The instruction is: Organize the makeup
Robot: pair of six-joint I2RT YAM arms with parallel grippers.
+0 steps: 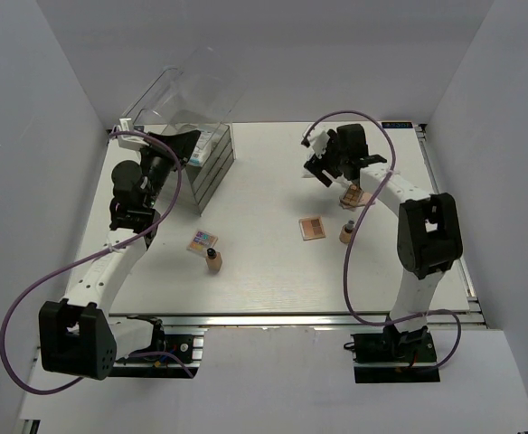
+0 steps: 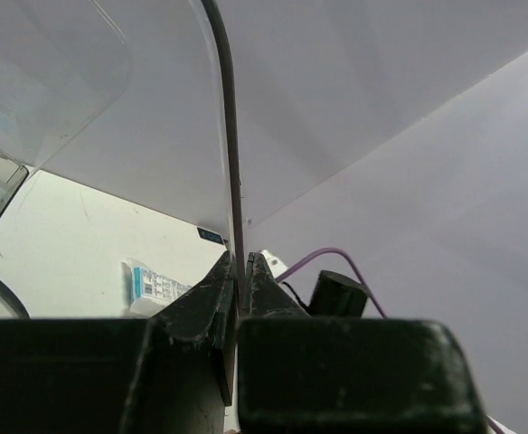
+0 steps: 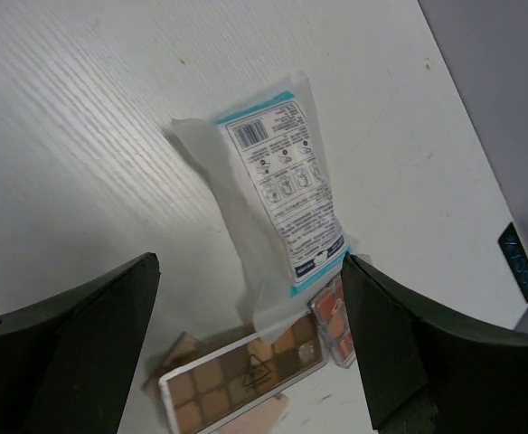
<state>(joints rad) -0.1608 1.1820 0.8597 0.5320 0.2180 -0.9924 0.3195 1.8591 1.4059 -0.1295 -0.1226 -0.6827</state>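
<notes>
Packet [image 3: 282, 190] beneath splayed right claw [image 3: 250, 264]

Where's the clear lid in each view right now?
Top external: clear lid at upper left, raised above the box.
Left wrist: clear lid fills the upper left, its dark edge pinched between the left fingers.
Right wrist: not in it.
Shared landmark: dark label by the far right corner.
</notes>
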